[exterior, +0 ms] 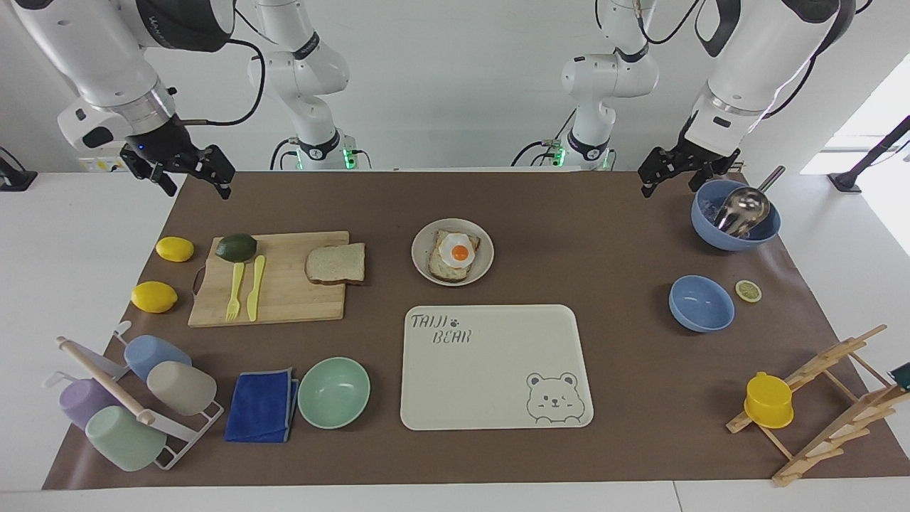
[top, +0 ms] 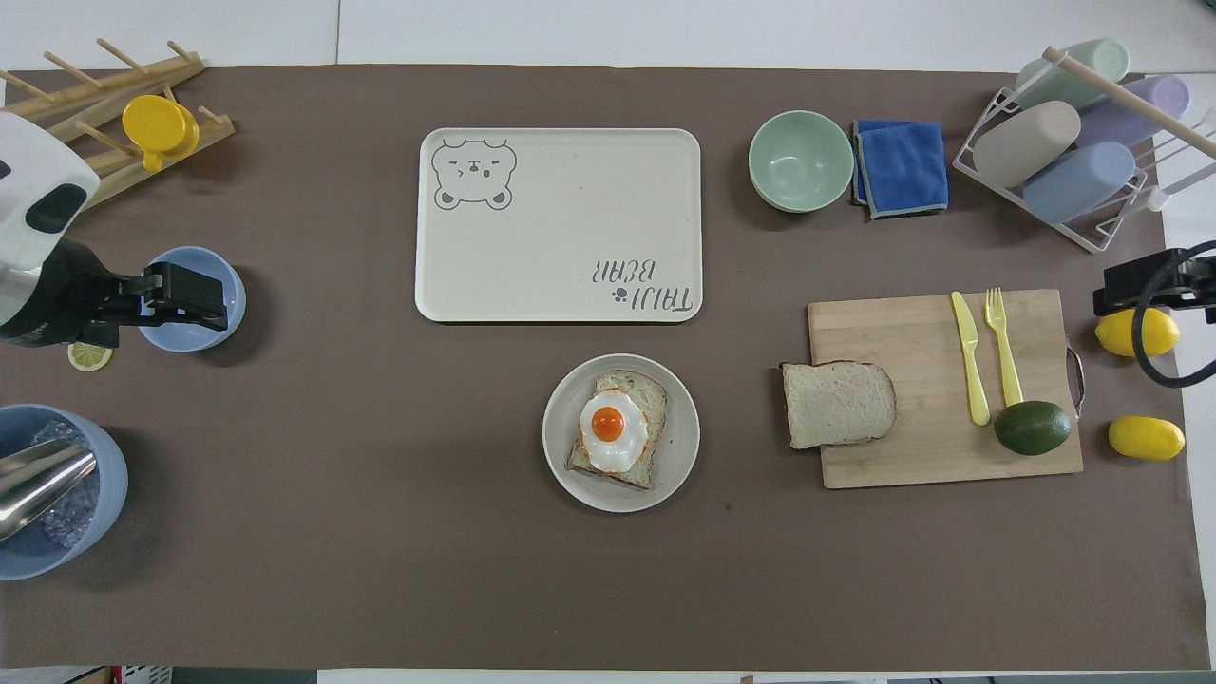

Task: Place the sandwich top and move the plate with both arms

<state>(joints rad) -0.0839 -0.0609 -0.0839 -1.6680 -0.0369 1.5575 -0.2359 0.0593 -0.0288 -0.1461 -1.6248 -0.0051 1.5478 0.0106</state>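
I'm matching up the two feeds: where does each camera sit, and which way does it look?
Facing view: high across the table, looking at the robots; both arms show, the right claw and left claw open, waiting.
Overhead view: above the robots' end, looking steeply down; only the left claw and a bit of the right claw show.
Shared: the plate, the sandwich top, half a turn apart.

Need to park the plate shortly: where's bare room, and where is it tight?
Free: the tray, bare, and the mat between tray, plate and lone blue bowl. Crowded: around the cutting board, lemons and cup rack.
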